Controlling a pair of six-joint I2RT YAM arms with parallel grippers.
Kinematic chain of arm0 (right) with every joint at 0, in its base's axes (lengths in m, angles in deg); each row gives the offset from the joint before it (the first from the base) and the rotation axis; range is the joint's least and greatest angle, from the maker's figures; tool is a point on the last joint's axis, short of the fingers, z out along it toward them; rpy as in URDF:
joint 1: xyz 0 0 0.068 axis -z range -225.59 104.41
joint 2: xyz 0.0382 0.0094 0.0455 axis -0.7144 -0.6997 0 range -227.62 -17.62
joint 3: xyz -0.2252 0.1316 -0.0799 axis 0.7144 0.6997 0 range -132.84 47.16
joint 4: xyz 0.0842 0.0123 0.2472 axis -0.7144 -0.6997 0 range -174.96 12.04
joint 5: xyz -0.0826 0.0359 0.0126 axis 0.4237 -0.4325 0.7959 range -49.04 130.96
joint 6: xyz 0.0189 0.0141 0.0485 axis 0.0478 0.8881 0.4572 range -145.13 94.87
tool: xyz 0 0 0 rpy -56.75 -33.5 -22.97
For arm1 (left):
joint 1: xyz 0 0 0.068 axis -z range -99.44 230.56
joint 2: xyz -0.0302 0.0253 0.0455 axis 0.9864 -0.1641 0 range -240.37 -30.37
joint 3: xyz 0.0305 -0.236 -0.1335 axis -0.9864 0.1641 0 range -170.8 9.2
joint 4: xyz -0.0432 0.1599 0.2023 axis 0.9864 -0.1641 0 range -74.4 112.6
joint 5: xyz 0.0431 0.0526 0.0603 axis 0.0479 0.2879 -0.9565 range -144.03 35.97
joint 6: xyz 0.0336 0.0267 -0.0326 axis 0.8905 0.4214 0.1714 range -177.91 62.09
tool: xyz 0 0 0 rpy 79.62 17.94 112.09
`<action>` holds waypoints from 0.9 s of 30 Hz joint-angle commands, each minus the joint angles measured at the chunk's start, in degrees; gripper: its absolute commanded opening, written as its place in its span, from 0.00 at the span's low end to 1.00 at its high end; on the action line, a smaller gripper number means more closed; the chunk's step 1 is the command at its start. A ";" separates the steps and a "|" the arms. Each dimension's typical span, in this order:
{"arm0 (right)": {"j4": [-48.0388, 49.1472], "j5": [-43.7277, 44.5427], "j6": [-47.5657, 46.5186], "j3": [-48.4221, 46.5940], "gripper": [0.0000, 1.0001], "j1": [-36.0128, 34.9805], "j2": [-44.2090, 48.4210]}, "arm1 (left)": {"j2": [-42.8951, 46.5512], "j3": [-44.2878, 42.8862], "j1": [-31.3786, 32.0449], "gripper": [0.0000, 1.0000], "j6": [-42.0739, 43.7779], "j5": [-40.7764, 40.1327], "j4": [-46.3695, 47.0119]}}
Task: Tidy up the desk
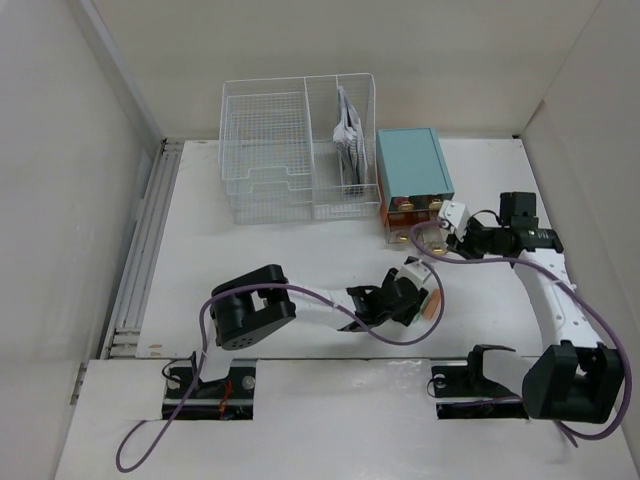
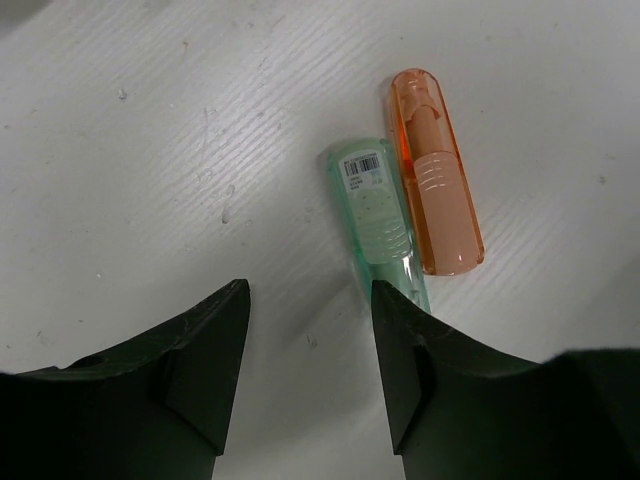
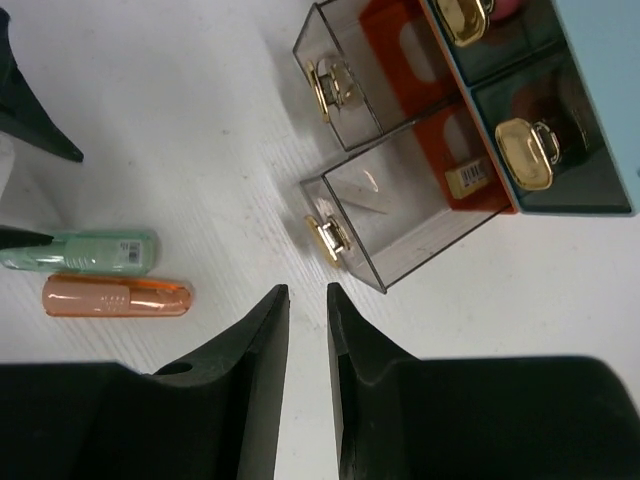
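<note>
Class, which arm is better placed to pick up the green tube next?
Left. The left hand, open, hovers right by the green tube; the right hand is off by the pulled-out drawer.

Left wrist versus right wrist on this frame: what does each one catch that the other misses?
Left wrist only: the left fingers beyond their tips, spread apart, nothing between them, the green tube's near end hidden behind one. Right wrist only: the teal drawer box, two clear drawers pulled out, their gold handles, and the right fingers with a narrow gap. Both: the left fingertips, and the green tube and orange tube lying side by side on the white desk.
</note>
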 commanded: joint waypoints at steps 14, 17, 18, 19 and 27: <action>-4.56 -6.54 -6.33 -2.86 0.27 6.76 -4.40 | 5.04 0.09 0.68 0.48 1.29 3.13 1.05; -5.18 -6.54 -7.73 -2.33 0.27 6.76 -4.40 | 6.26 0.62 0.69 0.48 1.29 3.13 1.58; -5.18 -6.54 -8.35 -2.33 0.27 6.76 -4.92 | 6.27 0.62 1.30 0.48 1.29 3.13 1.58; -6.58 -5.84 -9.40 -1.81 0.27 6.76 -4.92 | 6.97 0.62 1.30 0.48 1.29 3.13 1.58; -9.67 -5.83 -15.21 -1.28 0.28 6.76 -4.92 | 5.13 -1.84 1.83 0.47 2.34 5.94 1.05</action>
